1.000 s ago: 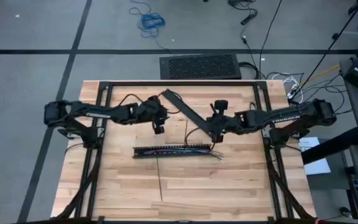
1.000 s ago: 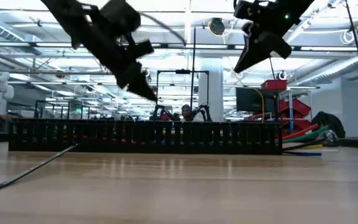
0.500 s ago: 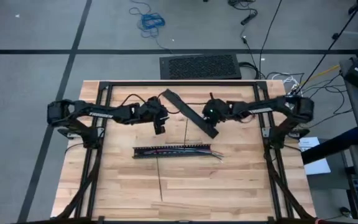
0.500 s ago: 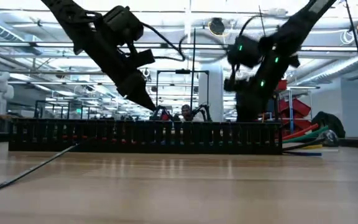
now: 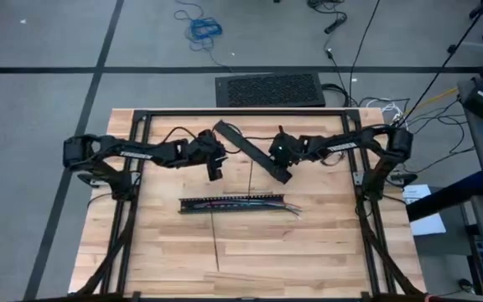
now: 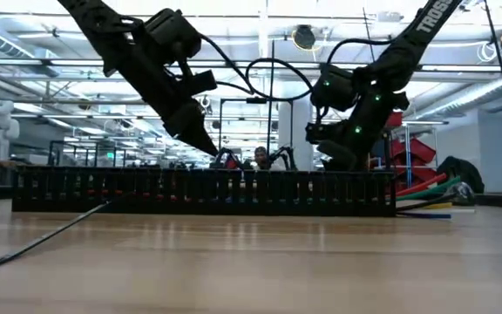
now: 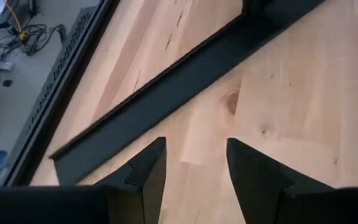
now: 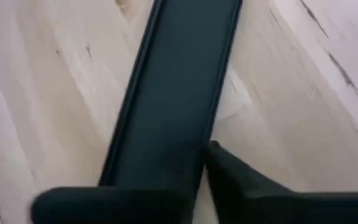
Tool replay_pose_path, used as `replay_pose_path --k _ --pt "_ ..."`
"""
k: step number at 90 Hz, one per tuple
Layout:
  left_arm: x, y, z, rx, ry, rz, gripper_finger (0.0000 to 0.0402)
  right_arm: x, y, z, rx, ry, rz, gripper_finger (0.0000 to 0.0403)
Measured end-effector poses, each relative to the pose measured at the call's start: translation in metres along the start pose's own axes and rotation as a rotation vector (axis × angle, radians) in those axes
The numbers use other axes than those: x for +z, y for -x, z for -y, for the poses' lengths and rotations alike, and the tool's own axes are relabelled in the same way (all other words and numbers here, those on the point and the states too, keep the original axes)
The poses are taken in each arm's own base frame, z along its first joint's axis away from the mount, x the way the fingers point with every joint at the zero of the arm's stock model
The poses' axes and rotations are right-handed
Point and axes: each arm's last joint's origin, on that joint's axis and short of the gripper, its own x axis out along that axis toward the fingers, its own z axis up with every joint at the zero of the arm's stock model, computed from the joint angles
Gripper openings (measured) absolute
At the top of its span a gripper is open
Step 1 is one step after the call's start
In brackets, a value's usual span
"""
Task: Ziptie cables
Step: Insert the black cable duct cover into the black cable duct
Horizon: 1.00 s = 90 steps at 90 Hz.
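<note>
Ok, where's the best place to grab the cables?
Probably the cables' loose ends fanning out past the slotted bar's right end, coming from above: the rest lies sunk inside the bar. The right gripper, over the flat bar, is nearer than the left gripper.

High view: overhead, straight down, far enough to take in the whole table (image 5: 166, 252), both arms and floor around it.

Low view: at tabletop height, level across the wood, very near the slotted bar (image 6: 203, 192) that spans most of its width; room behind.

Left wrist view: close above the wood, looking down past its own fingers (image 7: 148, 171) at a flat black bar (image 7: 166, 93).

Right wrist view: closer still, that same flat bar (image 8: 173, 93) fills the middle.

Shared: flat bar (image 5: 252, 151) in high and both wrist views; slotted bar (image 5: 233, 203) in high and low.
</note>
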Motion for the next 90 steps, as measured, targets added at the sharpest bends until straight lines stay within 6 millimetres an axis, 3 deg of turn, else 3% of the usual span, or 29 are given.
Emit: replay_pose_path --k 12,31,50,72,90 --pt "-0.003 -0.001 -0.004 0.039 0.005 -0.035 0.0166 -0.003 0.011 -0.002 -0.068 0.085 -0.006 0.0003" --pt "-0.007 -0.002 -0.01 0.054 0.009 -0.062 0.0166 -0.001 0.048 -0.012 -0.163 0.23 0.06 0.0" --pt "-0.001 -0.007 -0.022 -0.058 -0.068 0.074 0.0166 -0.002 0.07 -0.028 -0.248 0.344 0.112 0.0001" --pt "-0.003 -0.023 -0.038 -0.116 -0.176 0.179 0.0166 -0.006 0.079 -0.048 -0.281 0.442 0.152 0.0001" --pt "-0.015 -0.054 -0.039 -0.208 -0.167 0.111 0.0166 -0.008 0.081 -0.06 -0.319 0.499 0.176 0.0001"
